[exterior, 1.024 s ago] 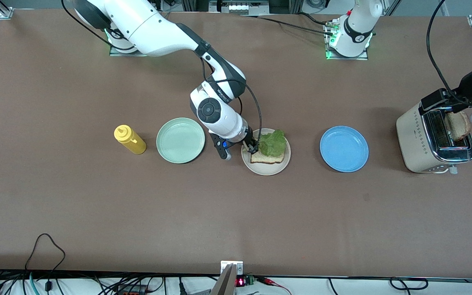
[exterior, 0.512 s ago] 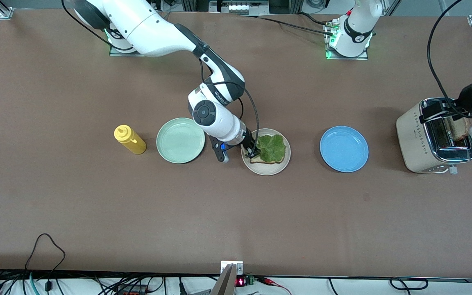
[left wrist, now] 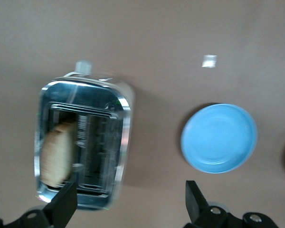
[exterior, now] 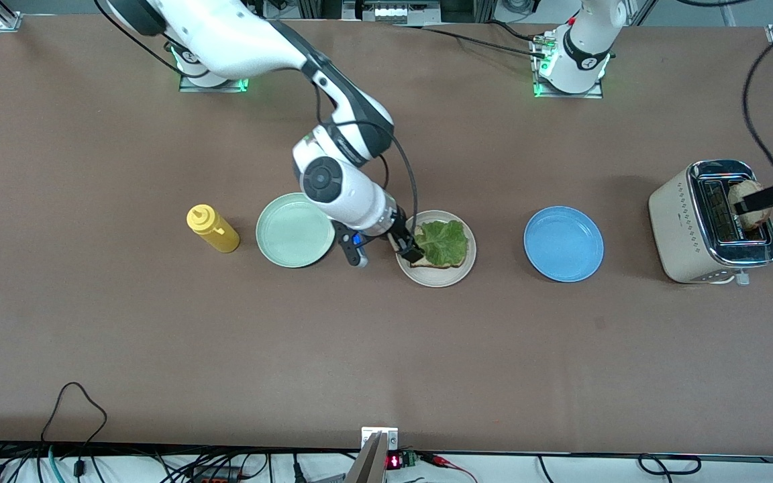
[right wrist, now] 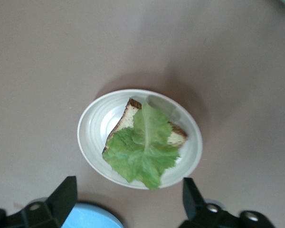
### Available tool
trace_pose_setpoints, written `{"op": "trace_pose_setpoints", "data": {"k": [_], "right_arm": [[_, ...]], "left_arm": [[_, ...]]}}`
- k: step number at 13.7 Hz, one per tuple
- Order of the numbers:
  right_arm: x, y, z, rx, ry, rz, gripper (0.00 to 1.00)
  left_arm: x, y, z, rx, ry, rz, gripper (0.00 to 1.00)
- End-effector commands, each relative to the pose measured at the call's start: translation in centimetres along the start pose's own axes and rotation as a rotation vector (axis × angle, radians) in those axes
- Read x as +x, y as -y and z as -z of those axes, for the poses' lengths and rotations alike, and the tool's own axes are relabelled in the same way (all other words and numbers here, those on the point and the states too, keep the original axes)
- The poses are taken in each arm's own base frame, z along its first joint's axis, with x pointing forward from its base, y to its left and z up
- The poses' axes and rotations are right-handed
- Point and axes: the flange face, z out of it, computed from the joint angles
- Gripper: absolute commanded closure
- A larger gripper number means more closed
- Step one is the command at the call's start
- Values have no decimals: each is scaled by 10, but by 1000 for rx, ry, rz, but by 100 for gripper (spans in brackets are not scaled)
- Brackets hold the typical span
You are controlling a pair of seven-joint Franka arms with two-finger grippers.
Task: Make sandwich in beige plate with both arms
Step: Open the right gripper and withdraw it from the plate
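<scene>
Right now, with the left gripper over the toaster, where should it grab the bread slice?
Probably the slice's crust edge standing out of the toaster's slot, coming straight down from above. The slice stands upright on edge, so the open left gripper should straddle its two flat faces, one finger on each side, then lift vertically.

You're looking at a matt brown table (exterior: pixel 158 335), kinda felt-like. The toaster (exterior: pixel 685 228) is showing a shiny chrome top (left wrist: pixel 118 102) over matt beige sides. The beige plate (right wrist: pixel 92 137) is looking glossy, the lettuce (right wrist: pixel 142 152) crinkly, the bread (right wrist: pixel 128 116) rough and crusty.
</scene>
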Motion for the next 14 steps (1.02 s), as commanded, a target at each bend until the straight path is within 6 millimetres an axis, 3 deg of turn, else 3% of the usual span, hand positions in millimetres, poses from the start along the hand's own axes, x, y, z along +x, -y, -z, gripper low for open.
{"op": "trace_pose_setpoints", "data": {"k": [1,3,4,7,9,11,14], "right_arm": [[37,-29,105,-104,10,149,0],[75,-51,164,-175,27,251,0],[91,-65,187,-210,41,310,0],[151,-119,250,-234,37,460,0],[188,-151,280,-294,17,678,0],[209,-168,310,-367,-49,820,0],[229,-184,352,-435,-134,1014,0]], "left_arm": [[25,59,-33,-20,46,-31,0],[23,101,-55,-41,83,-2,0],[24,112,-65,-52,97,-30,0],[26,137,-104,-84,155,-46,0],[29,139,-124,-99,185,-69,0],[30,140,-138,-113,208,-66,15],[26,135,-140,-125,249,-36,66]]}}
